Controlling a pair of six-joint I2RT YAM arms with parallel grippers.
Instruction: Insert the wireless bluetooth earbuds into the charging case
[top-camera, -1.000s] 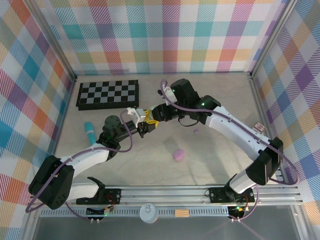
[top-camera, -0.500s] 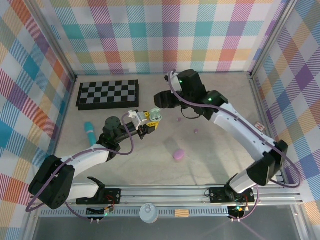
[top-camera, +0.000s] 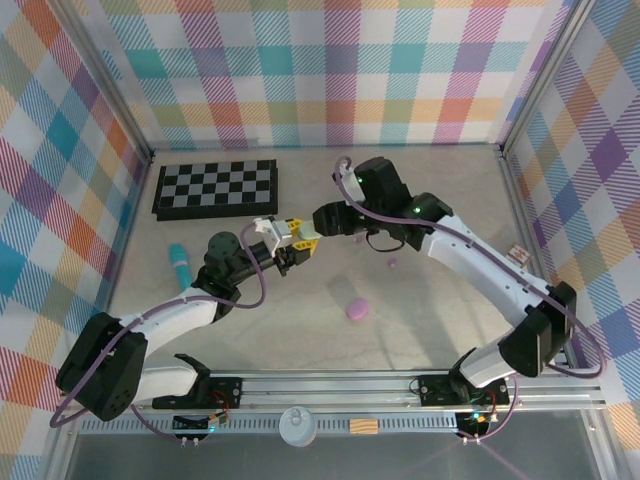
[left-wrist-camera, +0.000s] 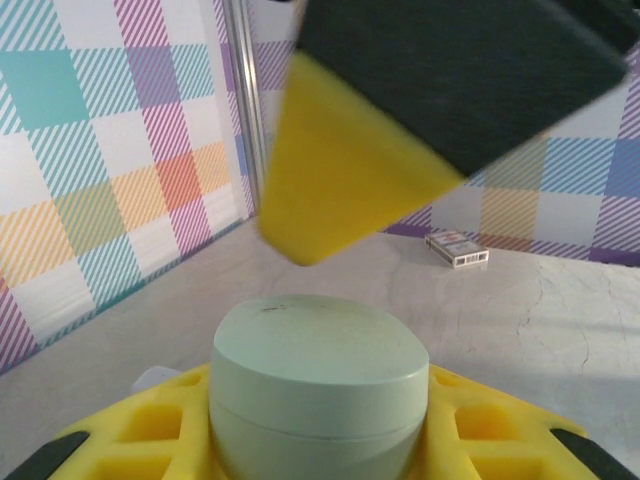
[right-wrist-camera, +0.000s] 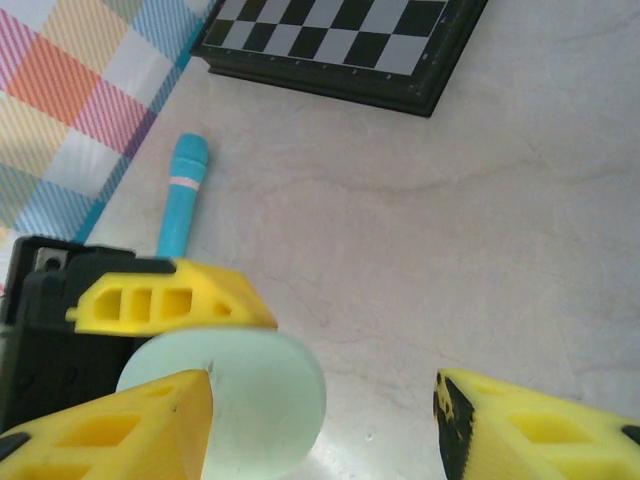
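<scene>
Left gripper (top-camera: 288, 243) clamps case (left-wrist-camera: 318, 380). Right gripper (right-wrist-camera: 322, 405) open: one finger at case edge, other apart, bare table (right-wrist-camera: 450, 250) between.

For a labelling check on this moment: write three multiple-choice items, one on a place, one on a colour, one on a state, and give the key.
1. Where does the chessboard lie?
A. Against the right arm's base
B. On the far left part of the table
C. Under the purple case

2. What colour is the case in the left end effector?
A. Pale green
B. Red
C. Black

3. How does the right end effector stand?
A. Shut on the teal cylinder
B. Shut on the chessboard
C. Open, holding nothing

Key:
1 B, as the top view shows the board flat at the far left.
2 A, as the left wrist view shows a pale green case between the yellow fingers.
3 C, as the right wrist view shows its fingers wide apart with nothing between them.
</scene>
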